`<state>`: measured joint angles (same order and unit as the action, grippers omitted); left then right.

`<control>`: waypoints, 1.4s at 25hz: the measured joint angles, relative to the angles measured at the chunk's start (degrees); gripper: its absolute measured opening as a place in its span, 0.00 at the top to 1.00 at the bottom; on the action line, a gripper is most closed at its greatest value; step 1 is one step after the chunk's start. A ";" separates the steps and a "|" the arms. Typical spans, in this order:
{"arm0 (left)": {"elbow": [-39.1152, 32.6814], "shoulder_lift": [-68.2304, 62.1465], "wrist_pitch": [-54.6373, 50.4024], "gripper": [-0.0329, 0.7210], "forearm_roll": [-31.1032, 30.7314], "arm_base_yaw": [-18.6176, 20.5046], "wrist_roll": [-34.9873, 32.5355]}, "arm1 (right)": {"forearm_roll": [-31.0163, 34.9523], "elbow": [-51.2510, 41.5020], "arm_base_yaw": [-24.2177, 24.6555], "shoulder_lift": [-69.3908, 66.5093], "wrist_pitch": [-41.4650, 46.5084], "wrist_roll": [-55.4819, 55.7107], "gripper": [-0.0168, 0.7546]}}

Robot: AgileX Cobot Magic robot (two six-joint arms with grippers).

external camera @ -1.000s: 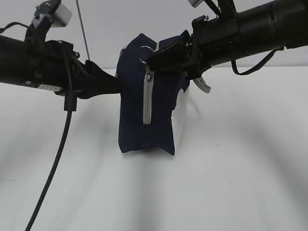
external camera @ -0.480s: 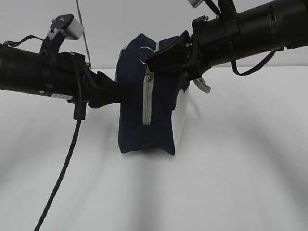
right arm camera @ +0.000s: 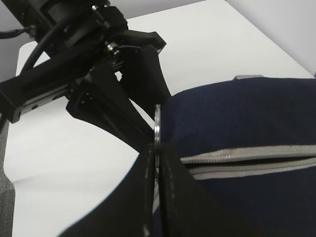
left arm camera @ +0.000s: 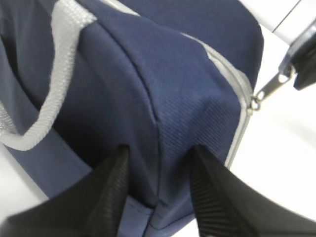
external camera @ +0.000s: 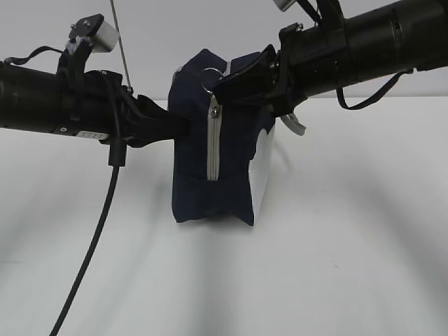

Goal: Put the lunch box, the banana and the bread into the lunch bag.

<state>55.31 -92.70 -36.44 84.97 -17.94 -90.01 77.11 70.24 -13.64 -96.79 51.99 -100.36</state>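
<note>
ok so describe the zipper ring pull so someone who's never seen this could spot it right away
Find the navy lunch bag standing mid-table between the two black arms. A grey zipper runs up its near end. At the zipper's top sits the ring pull, a small metal loop pinched in the right gripper: the only shiny round thing there.

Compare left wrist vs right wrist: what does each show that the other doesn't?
Left wrist only: the grey strap handle and the left tool straddling a folded corner of the lunch bag.

Right wrist only: a partly open zipper and the other arm against the bag.

Both: navy bag fabric, white table, the right tool at the ring pull. No food or lunch box visible.
</note>
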 joint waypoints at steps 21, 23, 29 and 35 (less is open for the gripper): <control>0.00 -1.25 -2.39 0.95 1.94 0.00 0.00 | 9.09 0.13 0.00 -0.20 -4.00 0.22 0.98; 0.00 -1.25 -2.39 0.95 2.00 0.00 0.00 | 9.32 0.56 0.00 -0.20 -5.29 0.22 0.98; 0.00 -1.25 -2.49 0.95 1.70 0.00 0.00 | 2.93 5.58 0.00 -1.74 -4.79 0.11 0.98; 0.00 -1.25 -2.56 0.95 0.93 0.00 0.00 | -1.55 14.27 2.52 -8.53 9.32 1.12 0.98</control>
<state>55.31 -93.95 -39.00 85.90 -17.94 -90.01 75.56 84.50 -11.12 -105.31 61.31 -99.24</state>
